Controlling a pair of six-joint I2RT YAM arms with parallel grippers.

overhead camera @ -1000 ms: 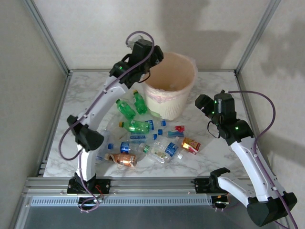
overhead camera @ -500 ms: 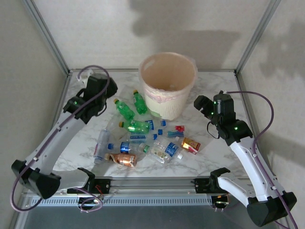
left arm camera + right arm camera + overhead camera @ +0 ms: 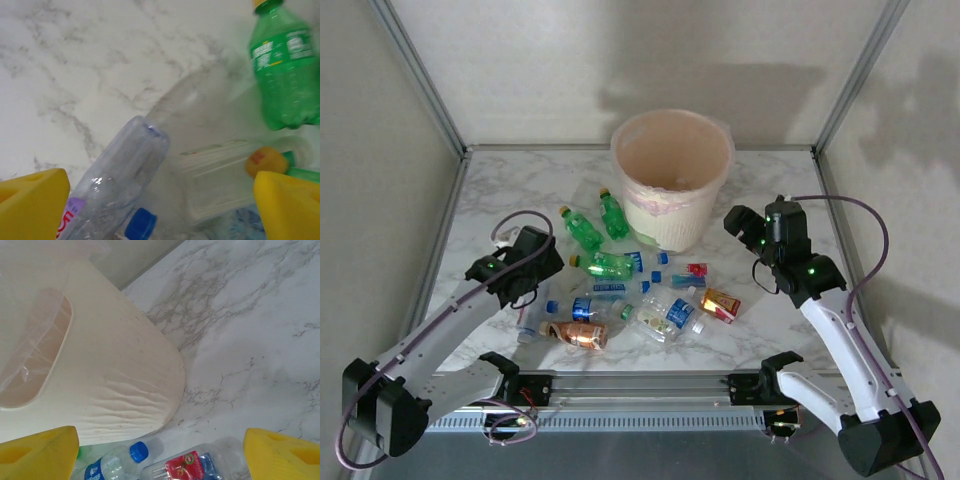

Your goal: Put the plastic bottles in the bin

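Note:
The cream bin (image 3: 670,170) with its pinkish liner stands at the back centre. Plastic bottles lie in a pile in front of it: green ones (image 3: 582,228) (image 3: 610,265), clear blue-labelled ones (image 3: 670,315), an orange-labelled one (image 3: 575,335) and a red-orange one (image 3: 720,303). My left gripper (image 3: 542,262) hovers open at the pile's left edge, over a clear bottle (image 3: 115,185), a blue-capped bottle and a green bottle (image 3: 282,75). My right gripper (image 3: 738,222) hangs open beside the bin (image 3: 100,375), above a blue-capped bottle (image 3: 117,462) and a red-labelled bottle (image 3: 187,465). Neither gripper holds anything.
The marble table (image 3: 500,190) is fenced by metal frame posts (image 3: 420,80) and pale walls. Several of the bottles have blue caps (image 3: 662,258). Bare marble (image 3: 260,340) stretches to the right of the bin.
My left arm swung from the bin's rim out to the left, then down and forward to the pile's left edge. The right arm barely shifted.

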